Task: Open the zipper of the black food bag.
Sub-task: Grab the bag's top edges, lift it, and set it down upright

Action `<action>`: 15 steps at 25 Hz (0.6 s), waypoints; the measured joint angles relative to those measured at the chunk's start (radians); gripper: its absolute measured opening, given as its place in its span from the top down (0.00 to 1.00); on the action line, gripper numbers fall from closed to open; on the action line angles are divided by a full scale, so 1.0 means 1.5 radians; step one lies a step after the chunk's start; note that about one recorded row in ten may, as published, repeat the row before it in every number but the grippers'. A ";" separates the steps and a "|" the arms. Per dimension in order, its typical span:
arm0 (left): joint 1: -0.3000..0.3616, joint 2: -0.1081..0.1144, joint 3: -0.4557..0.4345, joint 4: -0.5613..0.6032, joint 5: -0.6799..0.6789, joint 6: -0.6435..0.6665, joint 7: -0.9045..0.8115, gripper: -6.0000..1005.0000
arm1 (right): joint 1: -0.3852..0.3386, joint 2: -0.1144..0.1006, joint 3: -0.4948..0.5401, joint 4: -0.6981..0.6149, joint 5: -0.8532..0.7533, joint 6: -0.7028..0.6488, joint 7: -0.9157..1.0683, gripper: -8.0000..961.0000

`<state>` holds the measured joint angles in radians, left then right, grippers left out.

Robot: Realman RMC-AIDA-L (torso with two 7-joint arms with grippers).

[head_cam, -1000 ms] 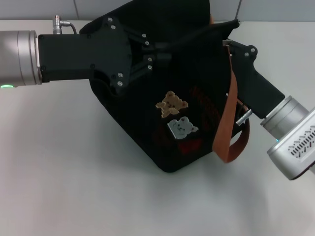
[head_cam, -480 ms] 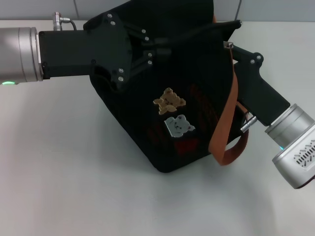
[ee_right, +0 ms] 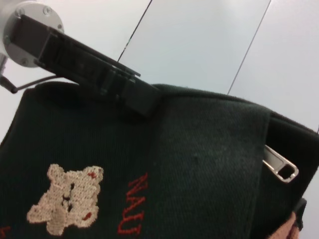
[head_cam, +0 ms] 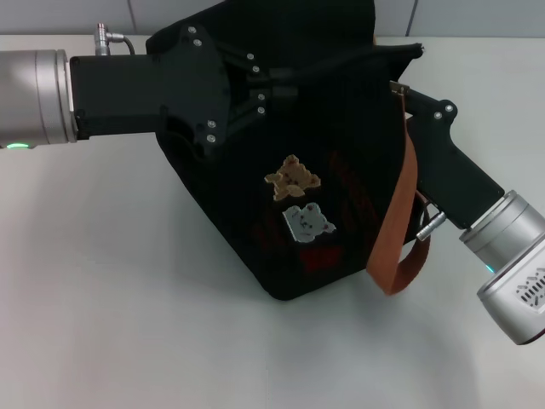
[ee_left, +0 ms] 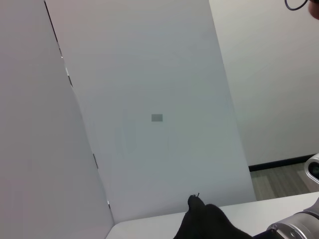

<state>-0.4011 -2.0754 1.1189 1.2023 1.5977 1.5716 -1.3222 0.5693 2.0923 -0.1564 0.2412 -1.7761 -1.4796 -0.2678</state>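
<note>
Shifted rightward, right gripper (head_cam: 407, 85) and left gripper (head_cam: 277, 85) meet the black food bag (head_cam: 341, 204), grip states unclear

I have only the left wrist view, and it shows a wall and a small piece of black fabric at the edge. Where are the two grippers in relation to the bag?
Observer: In the head view both are at the top of the black food bag. The left gripper is against its upper left part, and the right gripper is at its upper right edge.
Operator: Thank you. Is the zipper visible somewhere?
Observer: Only in the right wrist view. It shows the zipper as a silvery metal pull sticking out past a fold of the black fabric.
</note>
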 joint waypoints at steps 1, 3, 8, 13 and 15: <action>0.000 0.000 0.000 0.000 0.000 0.000 0.000 0.92 | 0.000 0.000 0.000 0.001 0.000 0.000 0.000 0.70; 0.000 0.000 0.000 -0.002 0.000 0.000 0.000 0.92 | 0.001 0.000 0.001 0.003 0.000 0.000 0.000 0.70; 0.002 0.000 0.000 -0.002 0.000 0.001 0.000 0.92 | 0.005 0.000 0.000 0.006 -0.002 0.000 0.001 0.70; 0.003 0.000 0.000 -0.002 0.001 0.002 0.000 0.92 | 0.005 0.000 0.001 0.005 -0.016 0.001 0.001 0.81; 0.002 0.000 0.000 -0.002 0.001 0.003 0.000 0.92 | 0.003 0.000 0.003 0.004 -0.017 0.003 0.001 0.88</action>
<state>-0.3988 -2.0755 1.1185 1.1995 1.5986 1.5761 -1.3223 0.5745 2.0922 -0.1525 0.2477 -1.8011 -1.4757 -0.2664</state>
